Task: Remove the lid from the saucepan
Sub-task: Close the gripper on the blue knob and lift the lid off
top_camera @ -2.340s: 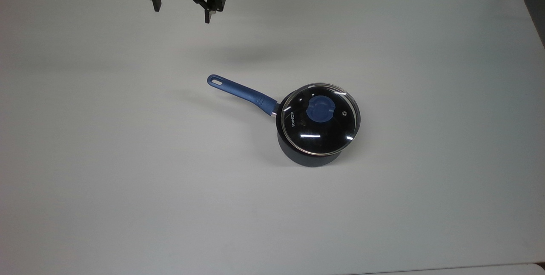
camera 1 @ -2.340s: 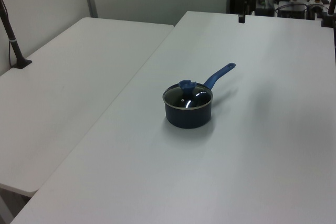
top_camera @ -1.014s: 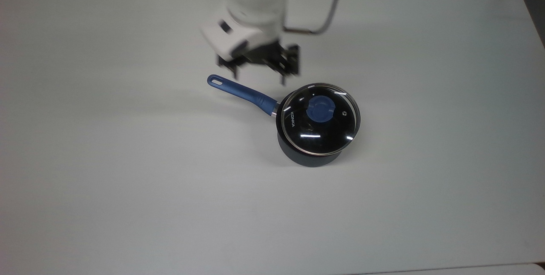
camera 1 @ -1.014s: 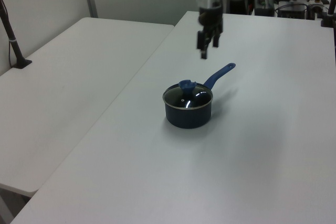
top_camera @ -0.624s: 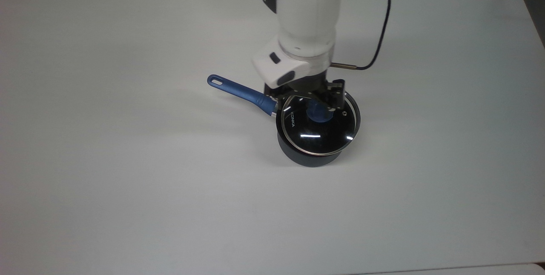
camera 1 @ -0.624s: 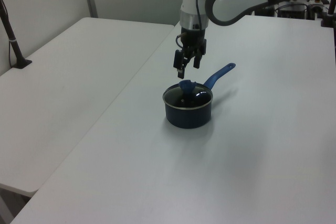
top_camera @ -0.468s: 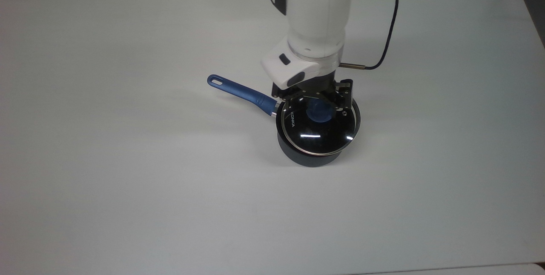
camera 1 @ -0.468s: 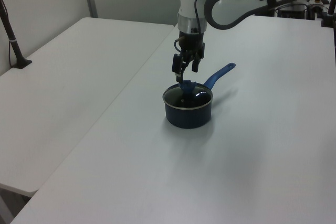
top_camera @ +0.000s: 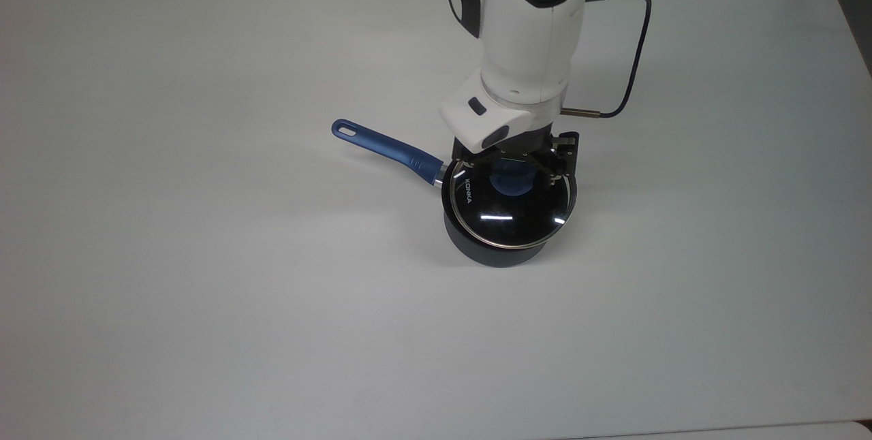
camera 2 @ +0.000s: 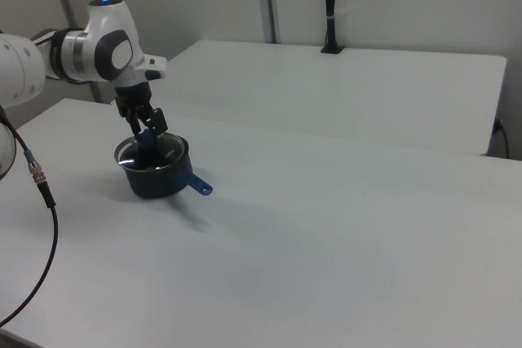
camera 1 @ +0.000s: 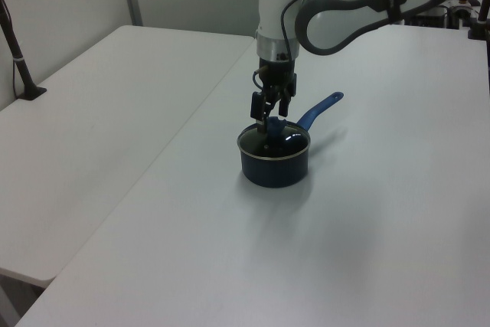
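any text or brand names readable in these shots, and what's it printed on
"KONKA": white lettering on the glass of the lid, near the rim on the top view's left, by the root of the saucepan handle.

No other words, numbers or signs can be read; none show on the gripper, arm or table.

White surface [top_camera: 204, 290], matte. A second white table [camera 1: 92, 135] abuts along the left view's left. Black post [camera 2: 329, 6] clamped at its far edge. Pale partition panels [camera 2: 408, 2] behind.
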Controlling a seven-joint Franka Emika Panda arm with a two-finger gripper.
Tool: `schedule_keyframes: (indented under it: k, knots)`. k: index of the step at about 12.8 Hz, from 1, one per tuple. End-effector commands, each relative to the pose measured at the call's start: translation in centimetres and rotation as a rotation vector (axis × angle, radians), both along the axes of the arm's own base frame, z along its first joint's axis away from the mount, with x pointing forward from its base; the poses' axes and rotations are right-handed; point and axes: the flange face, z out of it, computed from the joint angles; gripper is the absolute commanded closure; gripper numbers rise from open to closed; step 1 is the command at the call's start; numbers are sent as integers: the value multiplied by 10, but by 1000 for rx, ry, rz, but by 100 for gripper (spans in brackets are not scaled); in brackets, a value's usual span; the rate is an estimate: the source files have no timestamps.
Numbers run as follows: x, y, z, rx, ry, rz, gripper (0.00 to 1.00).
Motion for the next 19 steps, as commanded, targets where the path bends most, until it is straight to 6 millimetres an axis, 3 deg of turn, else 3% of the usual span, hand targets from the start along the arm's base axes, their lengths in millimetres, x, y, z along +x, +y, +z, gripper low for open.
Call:
schedule_keyframes:
  k: [1, 2, 4, 8, 11, 13, 14, 19]
  knots:
    - [-2, 10, 3, 7, 3, -3, 35]
    - [-2, 10, 2, 5, 4, -3, 46]
    - [-2, 9, 5, 5, 0, -4, 57]
    - [-2, 2, 17, -12, -11, 0, 59]
    - [-12, -18, 56, -64, -52, 26, 59]
    - [-37, -49, 72, -86, 5, 99, 59]
    - [-53, -60, 68, -92, 35, 116, 59]
    - [-118, -103, 28, -112, 118, 123, 59]
